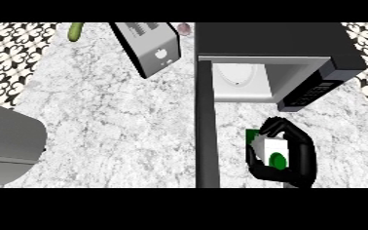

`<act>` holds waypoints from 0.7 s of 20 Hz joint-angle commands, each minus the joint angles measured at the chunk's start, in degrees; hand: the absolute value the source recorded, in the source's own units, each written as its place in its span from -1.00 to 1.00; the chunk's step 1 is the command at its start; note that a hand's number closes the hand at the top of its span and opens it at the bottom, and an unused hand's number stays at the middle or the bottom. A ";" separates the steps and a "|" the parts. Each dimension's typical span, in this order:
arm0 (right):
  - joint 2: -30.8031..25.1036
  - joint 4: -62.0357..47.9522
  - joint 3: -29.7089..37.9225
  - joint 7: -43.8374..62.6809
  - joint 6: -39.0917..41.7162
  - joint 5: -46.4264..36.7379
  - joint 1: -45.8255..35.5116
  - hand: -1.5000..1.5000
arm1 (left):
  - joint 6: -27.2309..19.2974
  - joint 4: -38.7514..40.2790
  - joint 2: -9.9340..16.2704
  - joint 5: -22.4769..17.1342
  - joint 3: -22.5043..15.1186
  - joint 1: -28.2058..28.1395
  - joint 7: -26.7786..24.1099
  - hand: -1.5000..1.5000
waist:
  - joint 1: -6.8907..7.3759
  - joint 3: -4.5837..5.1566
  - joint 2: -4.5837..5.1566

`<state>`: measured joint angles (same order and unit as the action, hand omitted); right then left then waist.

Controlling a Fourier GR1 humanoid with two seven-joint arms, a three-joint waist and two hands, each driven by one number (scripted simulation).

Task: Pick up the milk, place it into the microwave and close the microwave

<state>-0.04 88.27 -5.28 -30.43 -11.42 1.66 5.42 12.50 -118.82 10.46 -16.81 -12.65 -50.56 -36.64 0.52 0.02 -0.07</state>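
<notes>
Your black right hand point(287, 153) gripped the white-and-green milk carton point(271, 151); the open black microwave point(277, 63) sat straight ahead of it.

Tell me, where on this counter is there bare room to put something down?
Widest bare stretch: the marble counter, bordered by the toaster, the open microwave door and a grey object at left. Crowded: before the microwave, where the right robot hand holds the milk.
</notes>
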 commanded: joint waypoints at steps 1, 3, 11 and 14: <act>0.03 -1.69 -3.11 3.74 -4.78 -1.82 -3.98 1.00 | 0.71 0.38 0.90 -1.93 2.06 0.81 1.13 -1.00 | -0.06 -0.02 0.04; 0.04 -6.33 -1.95 1.81 -6.47 -2.33 -6.69 1.00 | 1.51 1.92 0.70 -2.27 2.96 0.53 -0.57 -1.00 | 0.07 -0.02 0.05; 0.02 -29.57 4.65 1.83 -13.00 -0.66 -25.99 1.00 | 0.89 2.15 0.23 -1.55 3.39 2.50 0.55 -1.00 | 0.67 -0.06 0.27; 0.02 -40.94 7.86 -4.47 -11.38 1.76 -30.71 1.00 | 2.68 4.02 0.91 -2.79 4.43 2.90 -0.52 -1.00 | 1.10 -0.09 0.47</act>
<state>-0.22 59.50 -0.74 -30.38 -22.34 1.37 -18.08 14.12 -117.23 11.02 -17.88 -10.17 -49.74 -36.77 1.27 -0.05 0.20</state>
